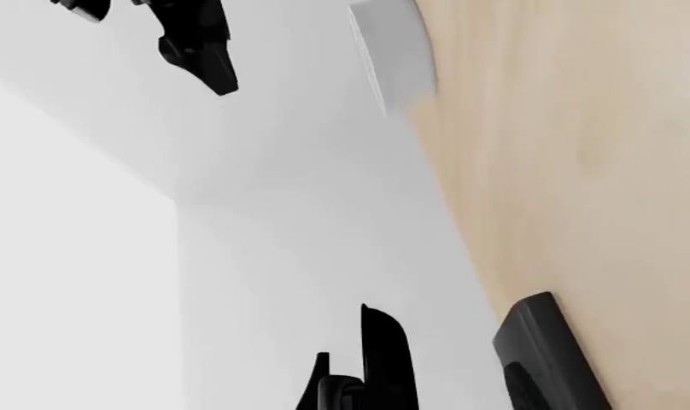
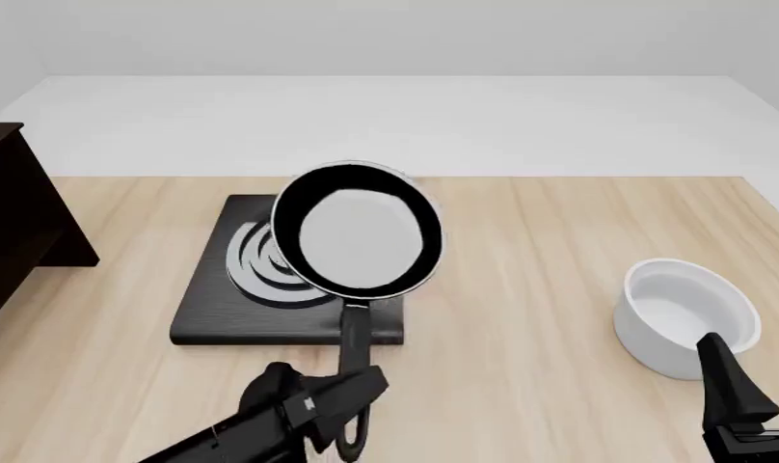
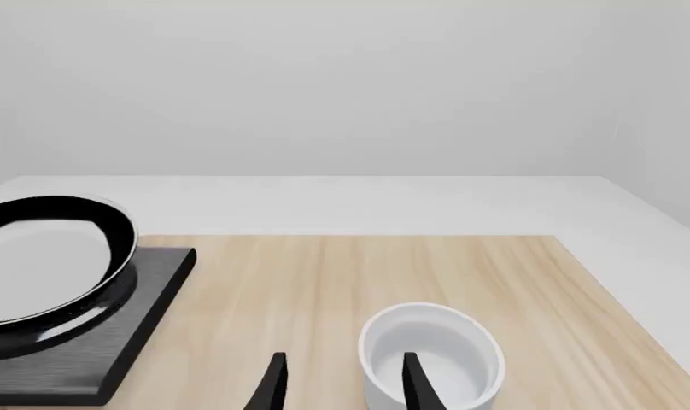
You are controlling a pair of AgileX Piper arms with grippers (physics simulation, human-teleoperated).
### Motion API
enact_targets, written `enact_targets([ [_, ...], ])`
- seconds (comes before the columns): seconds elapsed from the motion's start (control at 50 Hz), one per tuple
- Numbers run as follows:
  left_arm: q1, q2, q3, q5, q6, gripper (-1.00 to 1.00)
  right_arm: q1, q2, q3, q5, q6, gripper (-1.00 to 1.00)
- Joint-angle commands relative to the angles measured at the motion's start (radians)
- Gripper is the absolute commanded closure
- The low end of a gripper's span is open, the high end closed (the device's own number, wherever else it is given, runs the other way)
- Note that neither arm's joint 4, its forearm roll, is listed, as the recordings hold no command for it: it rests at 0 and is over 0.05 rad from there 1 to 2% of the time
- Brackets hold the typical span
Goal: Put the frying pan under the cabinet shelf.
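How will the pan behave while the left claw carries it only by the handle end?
The pan looks rigid, so it should not flex. Its round body sits far from the left claw, so it will probably tend to droop or twist. The glossy handle may slip.

Plain white room, pale wooden bench

Light-wood bench (image 2: 557,289) runs wide; white floor (image 2: 389,111) beyond, bare white wall (image 2: 389,34) far back.

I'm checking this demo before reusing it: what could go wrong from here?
The left gripper holds the frying pan by its long handle only, so the tilted pan could twist or slip. It hangs over the stove plate and might clip it. The cabinet shelf is off to the left, a long carry.
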Motion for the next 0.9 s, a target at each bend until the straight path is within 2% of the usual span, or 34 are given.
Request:
enact_targets([
  [0.02,0.108,-0.087,0.082,-0.058,-0.02,1.0,0.0,-0.001,-0.002,0.002,0.0,-1.0],
  [0.24,0.201,-0.294,0.179,0.045,-0.079,1.0,0.0,0.001,-0.001,0.001,0.0,-1.0],
  [0.36,0.249,-0.474,0.185,0.221,-0.126,1.0,0.0,0.001,-0.001,0.001,0.0,-1.0],
  [0.4,0.254,-0.497,0.185,0.247,-0.127,1.0,0.0,0.001,-0.001,0.001,0.0,-1.0],
  [0.46,0.288,-0.66,0.185,0.405,-0.157,1.0,0.0,0.001,-0.001,0.001,0.0,-1.0],
  [0.5,0.296,-0.72,0.185,0.455,-0.162,1.0,0.0,0.001,-0.001,0.001,0.0,-1.0],
  [0.62,0.334,-0.977,0.185,0.7,-0.205,1.0,0.0,0.001,-0.001,0.001,0.0,-1.0],
  [0.72,0.378,-1.227,0.185,0.948,-0.243,1.0,0.0,0.001,-0.001,0.001,0.0,-1.0],
  [0.8,0.399,-1.36,0.185,1.078,-0.278,1.0,0.0,0.001,-0.001,0.001,0.0,-1.0],
  [0.9,0.416,-1.408,0.185,1.127,-0.304,1.0,0.0,0.001,-0.001,0.001,0.0,-1.0],
])
